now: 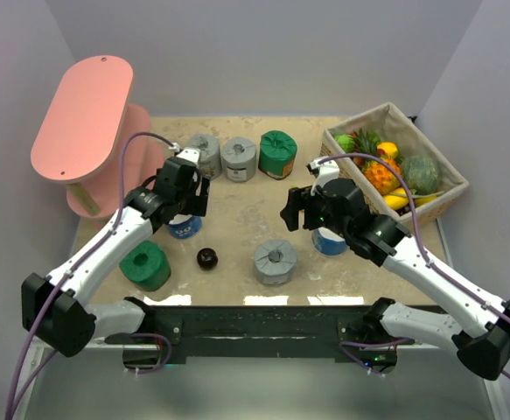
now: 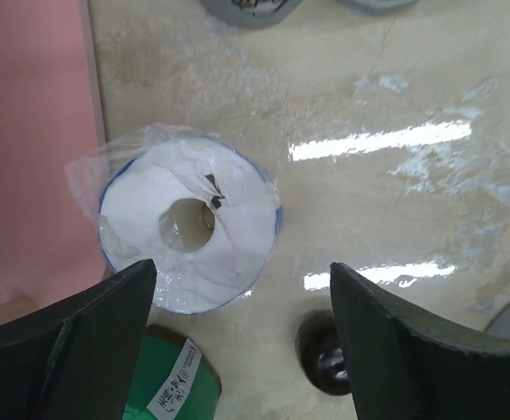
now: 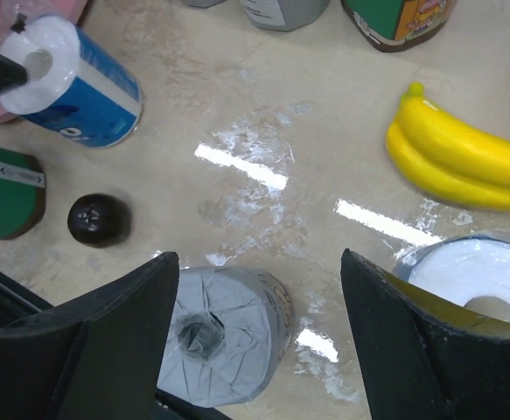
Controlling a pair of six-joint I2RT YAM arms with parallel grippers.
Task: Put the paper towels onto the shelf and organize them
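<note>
Top view: the pink shelf (image 1: 81,114) stands at the far left of the desk (image 1: 237,210). All seven paper towels (image 1: 238,158) stand on the desk.

Left wrist view: the left tool (image 2: 241,341) is released, with a white-and-blue roll (image 2: 189,229) just ahead of it, beside the shelf.

Right wrist view: the right tool (image 3: 259,341) is released, with a grey roll (image 3: 220,337) below it.

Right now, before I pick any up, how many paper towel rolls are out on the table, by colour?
Grey rolls: 3
Green rolls: 2
White-and-blue rolls: 2
Total: 7, none on the shelf yet.
</note>
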